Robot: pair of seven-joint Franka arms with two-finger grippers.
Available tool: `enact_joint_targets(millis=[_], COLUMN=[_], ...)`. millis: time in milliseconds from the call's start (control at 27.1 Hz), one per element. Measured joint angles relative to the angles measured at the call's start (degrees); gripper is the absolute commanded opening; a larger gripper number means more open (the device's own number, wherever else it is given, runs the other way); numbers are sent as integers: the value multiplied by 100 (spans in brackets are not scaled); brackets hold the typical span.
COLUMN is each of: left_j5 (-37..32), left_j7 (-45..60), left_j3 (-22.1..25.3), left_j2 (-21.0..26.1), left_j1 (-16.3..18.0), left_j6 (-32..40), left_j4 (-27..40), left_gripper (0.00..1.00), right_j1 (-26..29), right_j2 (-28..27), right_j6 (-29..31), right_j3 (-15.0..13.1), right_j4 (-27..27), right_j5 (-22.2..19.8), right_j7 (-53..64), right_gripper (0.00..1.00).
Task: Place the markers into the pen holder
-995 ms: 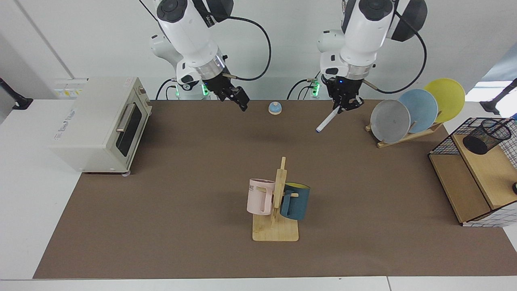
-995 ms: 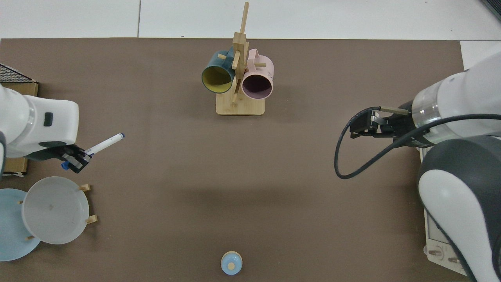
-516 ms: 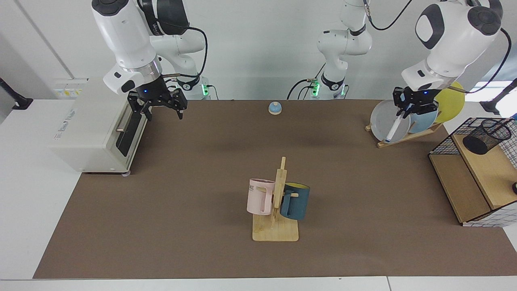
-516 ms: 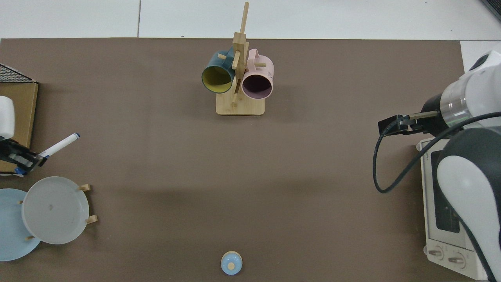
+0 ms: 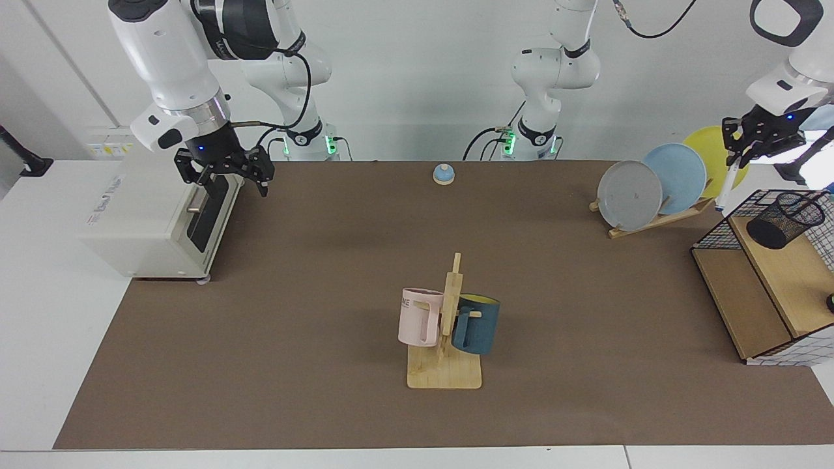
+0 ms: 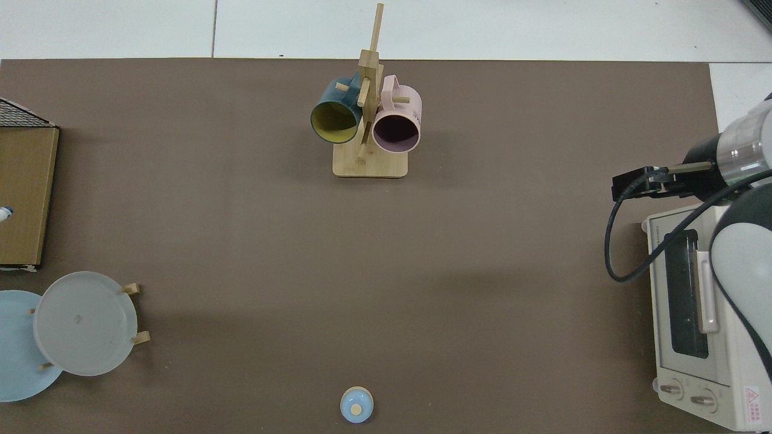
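On the brown-covered counter (image 5: 313, 365) the largest thing is the cream toaster oven (image 5: 156, 202) at one end, and above its door the right claw (image 5: 225, 177) hangs with its fingers spread and nothing between them. At the other end a wire-grid basket frame (image 5: 717, 225) on a wooden shelf carries the black mesh pen holder (image 5: 782, 220). Just behind it, by the yellow plate (image 5: 713, 153), the left claw (image 5: 749, 144) pinches the white marker (image 5: 724, 189), which hangs down short of the holder.

toaster oven (image 5: 156, 202) | mug rack (image 5: 446, 339) (pink, teal mugs) | plates (image 5: 671, 176) | bell (image 5: 444, 174)
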State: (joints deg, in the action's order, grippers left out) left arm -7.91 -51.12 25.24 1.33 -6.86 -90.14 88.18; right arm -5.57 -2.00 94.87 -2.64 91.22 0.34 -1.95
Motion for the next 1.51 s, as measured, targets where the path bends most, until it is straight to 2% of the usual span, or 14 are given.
enact_joint_targets(millis=[295, 663, 1032, 1290, 1511], left_j5=[-812, -2347, -2549, -3185, -3397], left_j7=[-1922, -3482, -4063, -4160, -4166], left_j3=[90, 14, 29, 10, -39], left_j2=[437, 582, 751, 808, 958], left_j1=[227, 255, 259, 255, 183], left_j6=[-583, -984, -1411, -1746, -1924], left_j4=[-428, -533, -483, -239, -20], left_gripper=[0, 0, 0, 0, 0], right_j1=[182, 456, 446, 452, 453], right_j2=[54, 169, 298, 518, 644], right_j6=[-174, -270, -260, 59, 124], right_j3=[-16, -10, 15, 12, 12], right_j4=[0, 119, 268, 683, 873], right_j5=[-79, -80, -79, -79, -79], right_j7=[0, 26, -24, -100, 124], right_gripper=[100, 100, 100, 100, 100])
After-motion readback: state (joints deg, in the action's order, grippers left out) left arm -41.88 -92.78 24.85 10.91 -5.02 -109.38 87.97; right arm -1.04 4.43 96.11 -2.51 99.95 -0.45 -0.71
